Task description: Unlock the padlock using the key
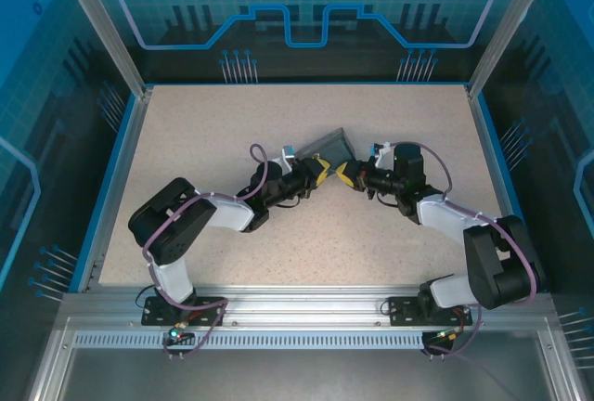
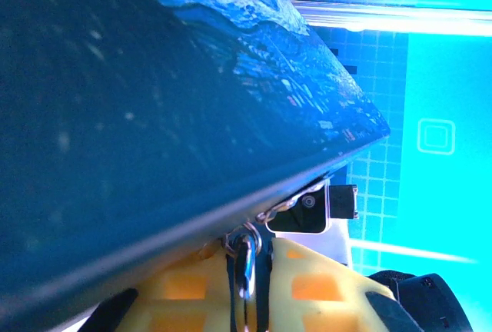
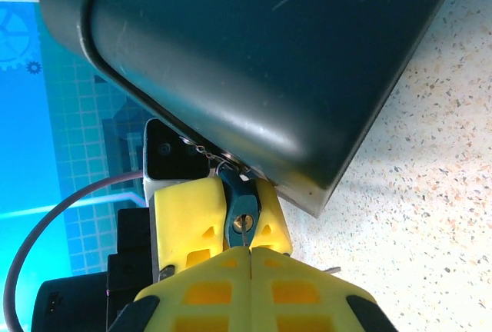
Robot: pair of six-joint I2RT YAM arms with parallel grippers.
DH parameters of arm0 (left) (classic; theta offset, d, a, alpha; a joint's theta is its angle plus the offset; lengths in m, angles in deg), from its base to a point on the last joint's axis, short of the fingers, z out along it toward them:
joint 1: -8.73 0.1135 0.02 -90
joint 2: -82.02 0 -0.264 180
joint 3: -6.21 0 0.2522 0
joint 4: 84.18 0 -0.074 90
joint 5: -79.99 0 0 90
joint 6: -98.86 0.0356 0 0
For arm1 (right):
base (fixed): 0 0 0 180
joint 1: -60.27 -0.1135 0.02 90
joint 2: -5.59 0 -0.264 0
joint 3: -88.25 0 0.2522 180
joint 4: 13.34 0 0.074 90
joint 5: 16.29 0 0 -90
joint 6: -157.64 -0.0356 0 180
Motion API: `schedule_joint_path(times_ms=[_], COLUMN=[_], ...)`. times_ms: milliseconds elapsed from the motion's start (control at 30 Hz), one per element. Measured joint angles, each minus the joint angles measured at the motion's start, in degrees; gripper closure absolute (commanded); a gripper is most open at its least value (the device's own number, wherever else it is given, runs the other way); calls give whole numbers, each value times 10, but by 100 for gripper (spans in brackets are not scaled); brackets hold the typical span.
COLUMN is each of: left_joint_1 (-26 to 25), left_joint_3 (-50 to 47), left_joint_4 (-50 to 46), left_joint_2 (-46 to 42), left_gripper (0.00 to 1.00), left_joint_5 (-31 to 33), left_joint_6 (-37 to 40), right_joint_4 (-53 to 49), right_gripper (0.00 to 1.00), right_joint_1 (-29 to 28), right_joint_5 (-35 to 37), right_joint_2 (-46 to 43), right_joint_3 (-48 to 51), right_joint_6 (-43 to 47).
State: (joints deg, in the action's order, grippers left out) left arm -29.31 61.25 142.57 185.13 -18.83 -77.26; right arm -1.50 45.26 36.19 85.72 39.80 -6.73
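Left tool (image 1: 321,172) clamps the padlock (image 3: 254,48), right tool (image 3: 250,259) closed with tips touching the key.

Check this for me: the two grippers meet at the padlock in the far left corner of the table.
One detail is wrong. The left gripper and the right gripper do meet at the padlock, but near the middle of the table, not in its far left corner. The top external view shows this.

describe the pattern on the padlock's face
No pattern, just a brass keyhole in the padlock's dark face; it shows best in the right wrist view.
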Motion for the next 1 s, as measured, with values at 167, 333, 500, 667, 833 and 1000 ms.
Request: schedule_joint_path(times_ms=[167, 333, 500, 667, 833, 1000], left_joint_1=[1, 2, 4, 4, 2, 1], left_joint_3=[0, 0, 0, 0, 0, 0], left_joint_4=[1, 1, 0, 0, 0, 1], left_joint_2=[0, 1, 2, 2, 2, 2], left_gripper=[100, 100, 100, 100, 100, 100], left_joint_5=[2, 11, 15, 15, 10, 8], left_joint_6=[-5, -6, -6, -6, -6, -6], right_joint_4=[-4, 1, 25, 36, 36, 36], right_gripper=[100, 100, 100, 100, 100, 100], right_joint_1=[-3, -17, -18, -5, 7, 8], right_joint_5=[1, 8, 10, -2, -6, -5], right_joint_2=[3, 14, 28, 36, 39, 39], right_joint_3=[-5, -5, -2, -2, -2, -3], right_joint_6=[0, 3, 5, 7, 9, 9])
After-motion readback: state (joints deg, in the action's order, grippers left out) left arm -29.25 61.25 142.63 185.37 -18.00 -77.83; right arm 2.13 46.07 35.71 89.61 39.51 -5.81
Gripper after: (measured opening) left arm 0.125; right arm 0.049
